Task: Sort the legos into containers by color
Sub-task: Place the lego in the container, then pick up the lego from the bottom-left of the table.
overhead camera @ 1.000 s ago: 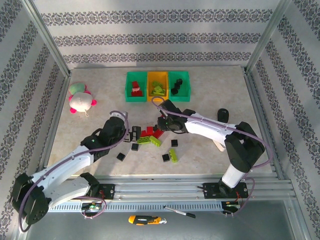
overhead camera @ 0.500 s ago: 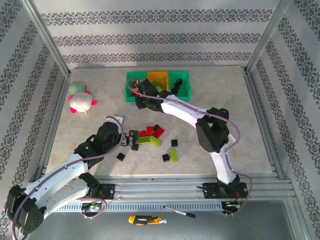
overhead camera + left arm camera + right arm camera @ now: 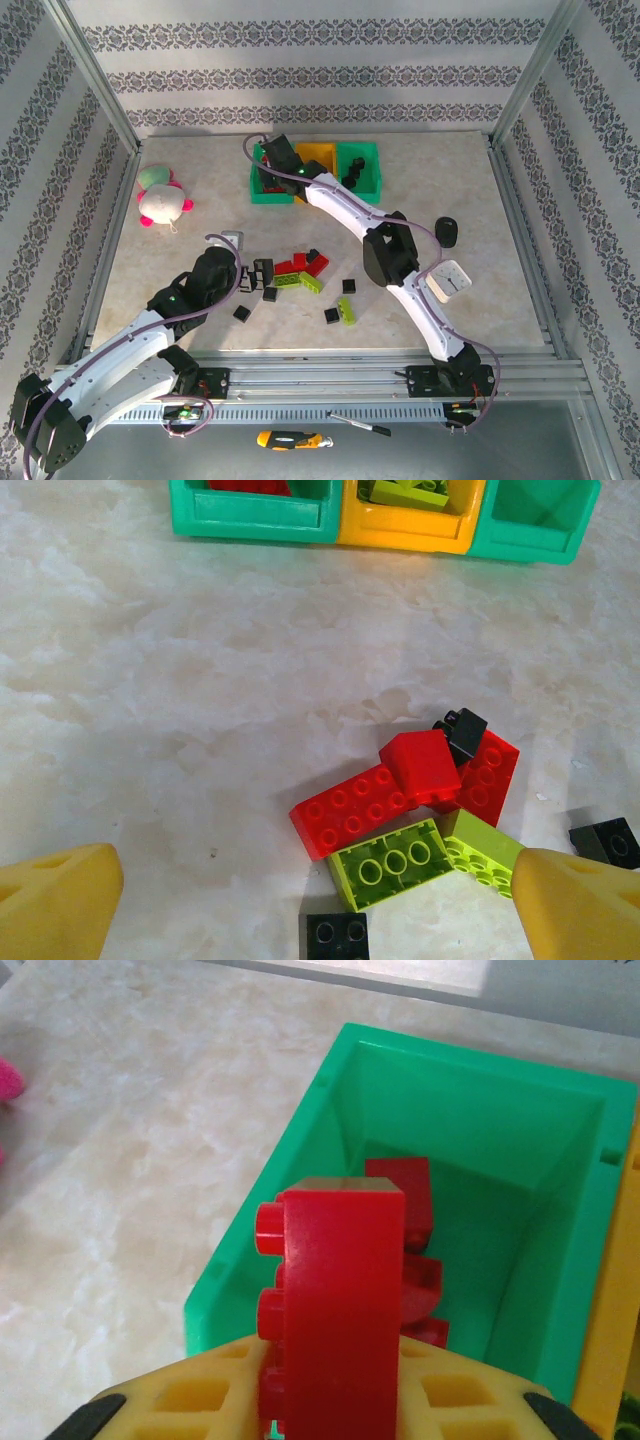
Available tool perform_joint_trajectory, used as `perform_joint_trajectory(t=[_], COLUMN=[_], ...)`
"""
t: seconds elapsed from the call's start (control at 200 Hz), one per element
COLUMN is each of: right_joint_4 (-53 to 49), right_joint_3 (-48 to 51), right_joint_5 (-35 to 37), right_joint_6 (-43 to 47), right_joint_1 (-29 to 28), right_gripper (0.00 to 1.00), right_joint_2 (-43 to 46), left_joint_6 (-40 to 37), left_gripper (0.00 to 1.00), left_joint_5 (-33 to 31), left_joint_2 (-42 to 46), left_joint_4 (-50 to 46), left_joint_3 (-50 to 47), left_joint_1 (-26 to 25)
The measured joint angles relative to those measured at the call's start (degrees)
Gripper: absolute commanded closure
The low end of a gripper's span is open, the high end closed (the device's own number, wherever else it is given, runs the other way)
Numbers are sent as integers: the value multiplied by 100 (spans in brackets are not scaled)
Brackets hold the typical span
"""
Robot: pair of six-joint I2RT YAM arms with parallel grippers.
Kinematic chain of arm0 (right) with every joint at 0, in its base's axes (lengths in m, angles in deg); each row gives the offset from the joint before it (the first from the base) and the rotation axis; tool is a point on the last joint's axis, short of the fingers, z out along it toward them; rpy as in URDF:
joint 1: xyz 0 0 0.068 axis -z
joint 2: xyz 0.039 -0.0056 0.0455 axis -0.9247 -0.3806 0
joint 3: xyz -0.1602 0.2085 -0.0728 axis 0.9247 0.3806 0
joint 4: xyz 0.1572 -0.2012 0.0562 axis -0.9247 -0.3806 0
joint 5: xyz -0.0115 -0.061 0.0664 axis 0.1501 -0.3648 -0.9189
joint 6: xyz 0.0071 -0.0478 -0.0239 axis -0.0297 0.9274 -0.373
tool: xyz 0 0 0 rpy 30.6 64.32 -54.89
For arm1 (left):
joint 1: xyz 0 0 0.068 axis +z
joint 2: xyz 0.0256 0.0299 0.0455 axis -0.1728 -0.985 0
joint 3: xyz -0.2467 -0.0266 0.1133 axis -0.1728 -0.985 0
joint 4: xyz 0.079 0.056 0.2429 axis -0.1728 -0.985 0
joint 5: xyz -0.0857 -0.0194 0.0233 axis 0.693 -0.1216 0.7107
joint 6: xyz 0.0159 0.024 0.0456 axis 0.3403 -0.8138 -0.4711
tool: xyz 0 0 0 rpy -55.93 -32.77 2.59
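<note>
The three containers stand joined in a row at the middle of the tabletop's far edge: the left green bin [image 3: 268, 197], the orange bin [image 3: 322, 150] and the right green bin [image 3: 373, 189]. The right gripper [image 3: 270, 178] is above the left green bin, its fingers [image 3: 170, 1400] closed on a red brick [image 3: 340, 1290] held upright on its end, studs facing the tabletop's left edge. Below it, red bricks in the bin [image 3: 412, 1205] lie on the bin floor. In the left wrist view, the orange bin holds lime bricks [image 3: 410, 490]; in the top view, the right green bin holds black bricks [image 3: 352, 178]. The left gripper [image 3: 260, 274] is fully open and empty, well above the tabletop toward the near edge, its yellow fingertips [image 3: 60, 895] spread wide on either side of the loose pile [image 3: 303, 272]. This pile comprises a long red brick [image 3: 350, 810], a lime brick [image 3: 390, 862] touching it and a small black brick [image 3: 465, 730]. Further black and lime pieces [image 3: 347, 310] lie scattered closer to the near edge. A plush toy [image 3: 162, 197] rests at the left edge.
</note>
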Motion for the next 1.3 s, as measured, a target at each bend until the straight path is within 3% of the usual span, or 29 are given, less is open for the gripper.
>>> perform_joint_trajectory(t=[0.165, 0.275, 0.38, 0.595, 0.859, 1.059, 1.299], right_joint_4=[-162, -149, -63, 769, 1657, 1744, 1781], right_joint_3=[-177, 55, 949, 3497, 6262, 7425, 7796], right_joint_5=[-39, -66, -74, -105, -153, -81, 85], right_joint_6=[232, 302, 382, 435, 96, -227, -411], right_joint_1=[26, 9, -42, -256, -334, -337, -337], right_gripper=[41, 35, 32, 30, 30, 29, 29], right_joint_2=[-66, 118, 778, 2946, 5031, 5716, 6065], left_joint_6=[144, 254, 431, 833, 1167, 1257, 1349], left_gripper=[1, 1, 1, 0, 17, 26, 42], left_joint_5=[-28, -140, -184, -2, 247, 640, 909], left_joint_2=[-4, -101, -352, -1040, -1692, -1993, -2253], left_joint_4=[-122, -306, -643, -1307, -1727, -1740, -1762], left_joint_3=[-17, -15, 61, 326, 323, 297, 109], left_joint_1=[0, 0, 0, 0, 0, 0, -2])
